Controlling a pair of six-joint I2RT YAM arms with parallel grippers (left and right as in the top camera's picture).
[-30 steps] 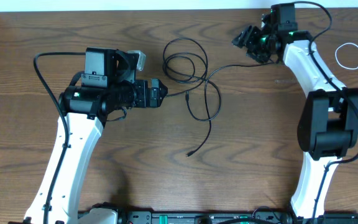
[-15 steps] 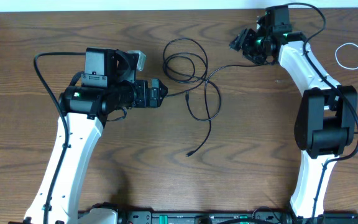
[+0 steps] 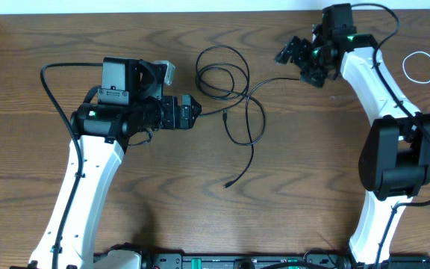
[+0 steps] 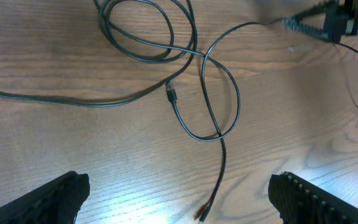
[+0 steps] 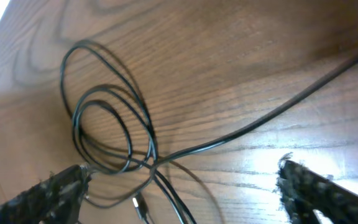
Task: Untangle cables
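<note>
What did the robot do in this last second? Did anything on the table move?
The right claw opened its fingers wide, and its arm swung slightly left, then back right. The black cable lies loose below those open fingers. Whether it was pinched before is unclear. The left claw, which is open, the cable's loops and the white cable stayed put.
</note>
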